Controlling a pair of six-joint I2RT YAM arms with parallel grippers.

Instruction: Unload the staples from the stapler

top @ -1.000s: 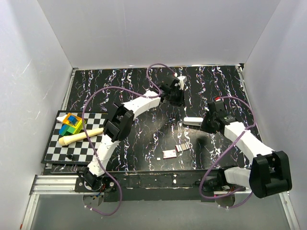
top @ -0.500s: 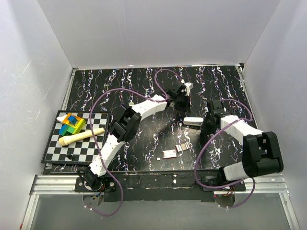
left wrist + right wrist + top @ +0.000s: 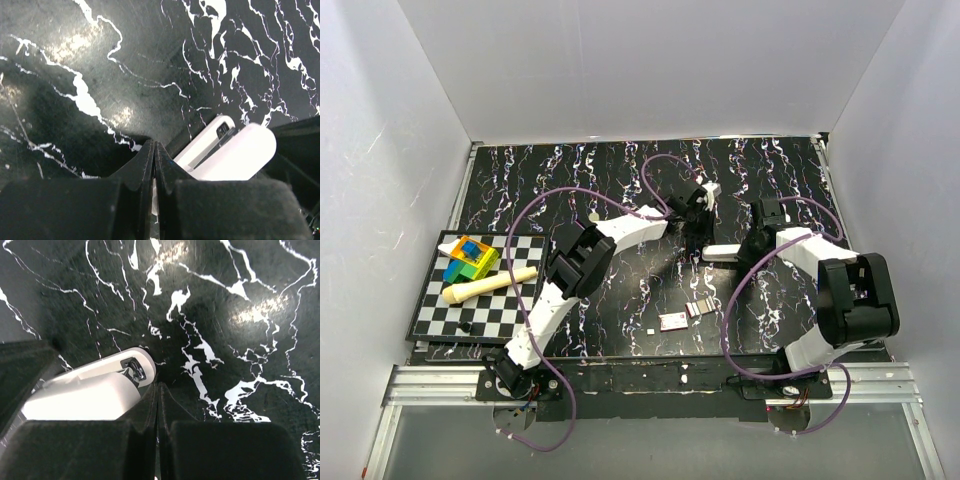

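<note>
The white stapler (image 3: 722,252) lies flat on the black marbled table, right of centre. My left gripper (image 3: 693,226) is shut and empty, its tips just beyond the stapler's left end. In the left wrist view the stapler (image 3: 235,155) shows to the right of the shut left gripper (image 3: 154,145). My right gripper (image 3: 753,249) is shut and empty at the stapler's right end. The right wrist view has the stapler (image 3: 85,392), with metal parts at its end, left of the right gripper (image 3: 158,386). A silvery strip like staples (image 3: 699,308) lies nearer the arms.
A small pale flat piece (image 3: 672,321) lies beside the silvery strip. On the left, a checkerboard (image 3: 500,318) carries coloured blocks (image 3: 470,260), a cream stick (image 3: 490,285) and a small black piece (image 3: 467,326). White walls close in three sides.
My left gripper has come from the far side toward the stapler's left end. The right arm has folded in, bringing its gripper up to the stapler's right end. The stapler has hardly moved.
</note>
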